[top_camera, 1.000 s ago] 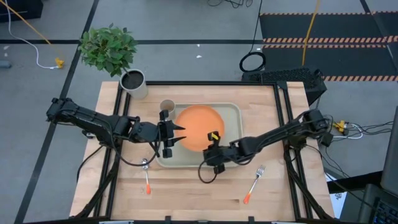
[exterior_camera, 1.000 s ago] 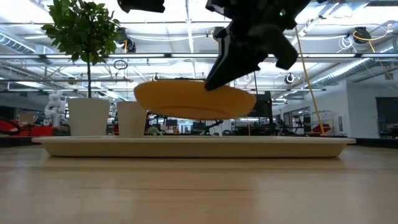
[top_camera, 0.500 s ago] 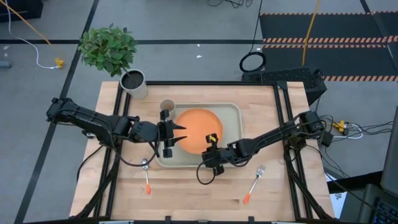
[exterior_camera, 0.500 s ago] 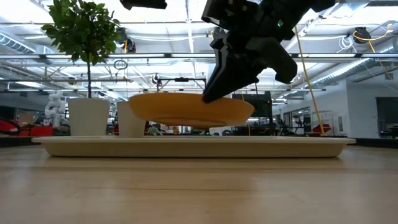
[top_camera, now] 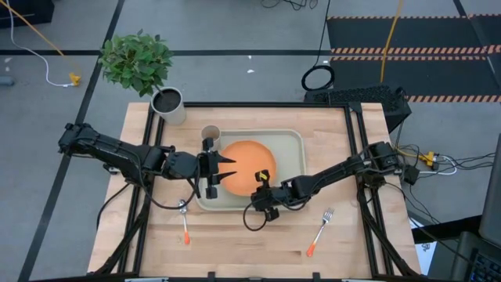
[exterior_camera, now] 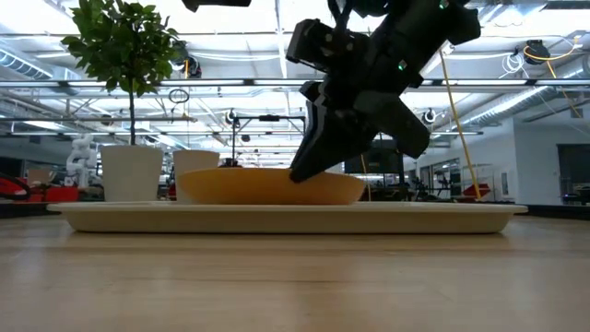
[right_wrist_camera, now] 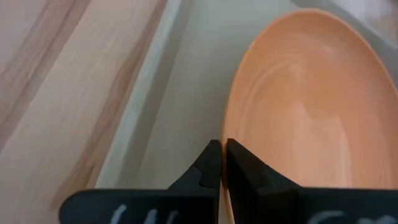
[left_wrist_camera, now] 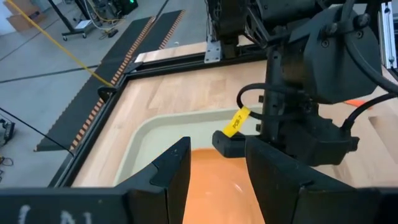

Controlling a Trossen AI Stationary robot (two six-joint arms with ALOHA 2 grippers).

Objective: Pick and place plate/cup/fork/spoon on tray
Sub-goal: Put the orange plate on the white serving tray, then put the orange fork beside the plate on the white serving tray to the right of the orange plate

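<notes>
The orange plate [top_camera: 246,166] is low in the pale tray [top_camera: 291,141], about level; the tray's rim [exterior_camera: 277,214] hides its underside in the low view. My right gripper [top_camera: 262,188] is shut on the plate's near right rim. My left gripper [top_camera: 229,169] hovers open above the plate's left edge, touching nothing. The beige cup [top_camera: 210,135] stands in the tray's far left corner. The spoon [top_camera: 184,219] lies on the table near the tray's near left corner. The fork [top_camera: 321,227] lies on the table to the near right. My right gripper pinches the plate's rim [right_wrist_camera: 227,127] between its two fingers, on the plate's near right side. The fingers [exterior_camera: 309,161] slant down at it from the table's right. The plate is about level, low in the tray; whether it rests on the tray floor cannot be told.
A grey-white pot [top_camera: 168,102] with a leafy plant stands at the table's far left corner. Bare wood lies along the near edge between the spoon and the fork. In the left wrist view, my right arm [left_wrist_camera: 305,93] fills the space just beyond my left fingers.
My right gripper has sunk and shifted slightly toward the table's left, still shut on the plate. The plate has come down from well above the tray rim to rim height, staying about level.
</notes>
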